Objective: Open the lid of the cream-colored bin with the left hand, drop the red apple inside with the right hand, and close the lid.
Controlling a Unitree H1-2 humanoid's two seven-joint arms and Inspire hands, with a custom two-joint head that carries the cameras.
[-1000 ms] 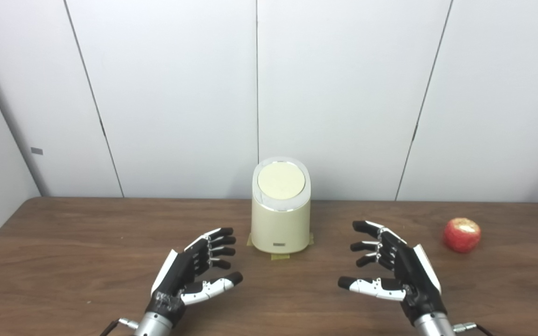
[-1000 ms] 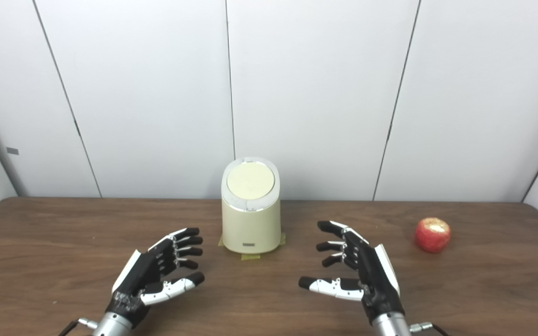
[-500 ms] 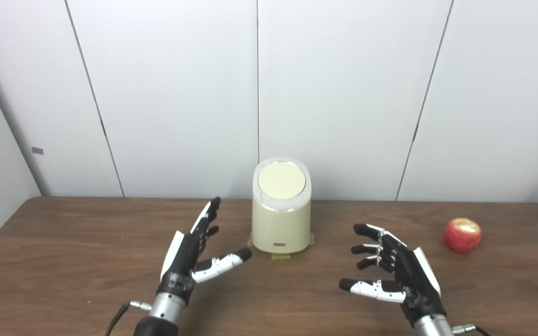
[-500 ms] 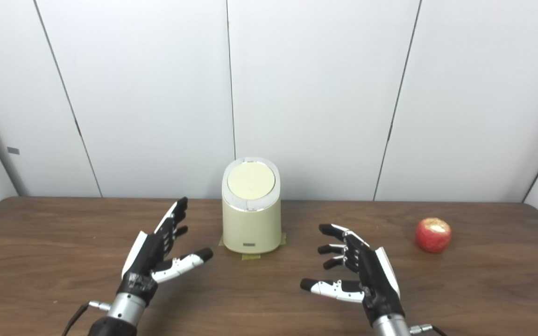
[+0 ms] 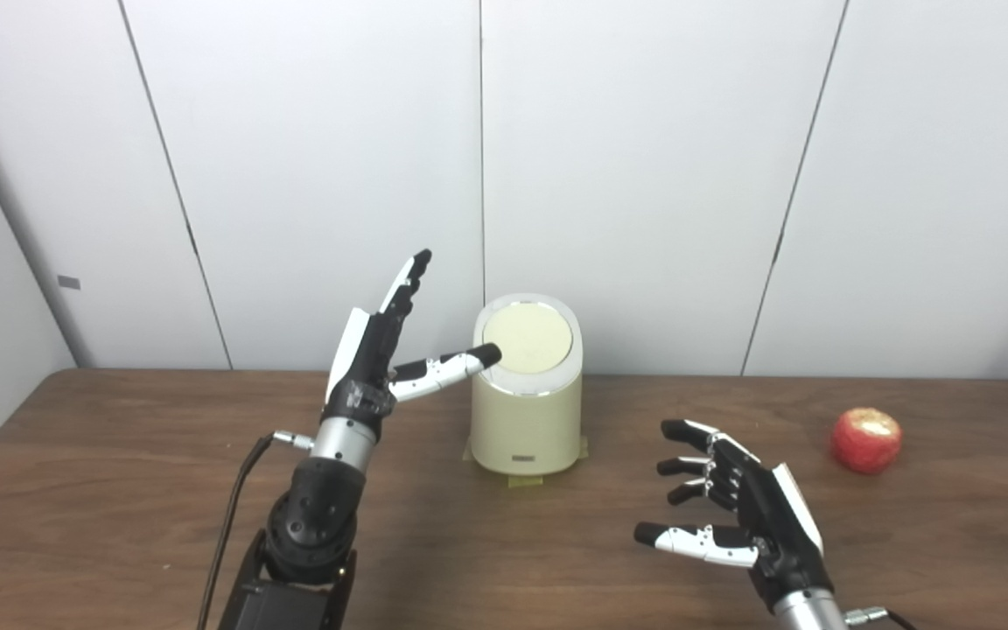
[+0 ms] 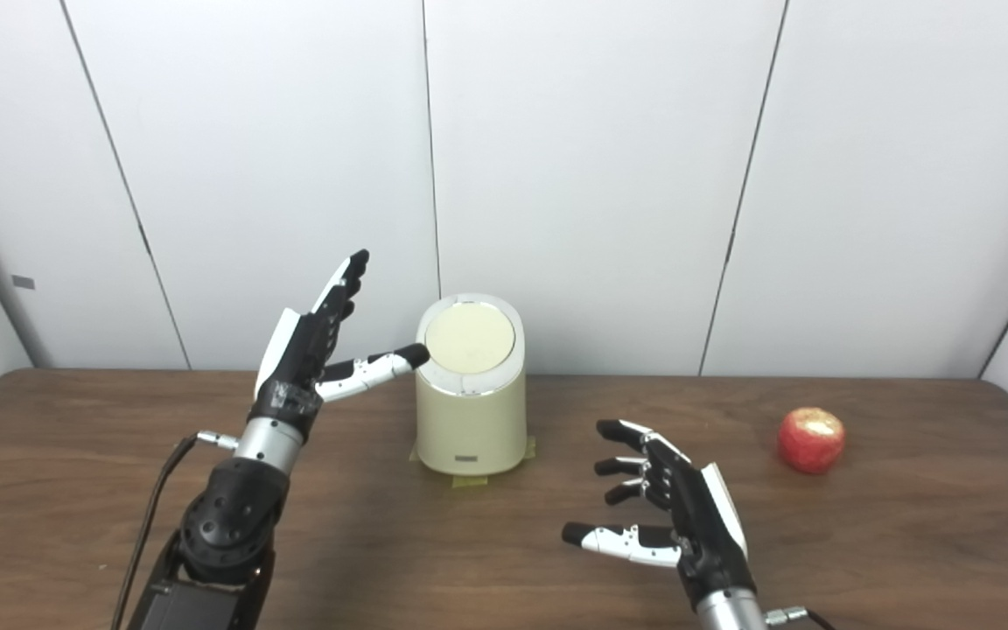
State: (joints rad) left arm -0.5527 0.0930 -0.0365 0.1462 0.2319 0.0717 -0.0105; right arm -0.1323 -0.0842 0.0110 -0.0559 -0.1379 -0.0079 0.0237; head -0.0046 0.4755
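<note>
The cream-colored bin (image 5: 526, 420) stands at the back middle of the table, its round lid (image 5: 528, 339) down and tilted toward me. My left hand (image 5: 379, 350) is raised just left of the bin at lid height, open with fingers pointing up; its thumb tip looks close to or touching the lid's left rim. The red apple (image 5: 865, 440) lies at the far right of the table. Low over the table, right of the bin, my right hand (image 5: 745, 516) is open and holds nothing, well short of the apple.
The brown wooden table (image 5: 119, 490) runs across the view, with white wall panels (image 5: 644, 175) right behind the bin. Yellow tape (image 5: 525, 480) shows under the bin's base. A black cable (image 5: 233, 507) hangs off my left forearm.
My left hand has risen from the table and moved forward to the bin's lid, fingers straightening upward. The right hand, bin and apple have hardly moved.
</note>
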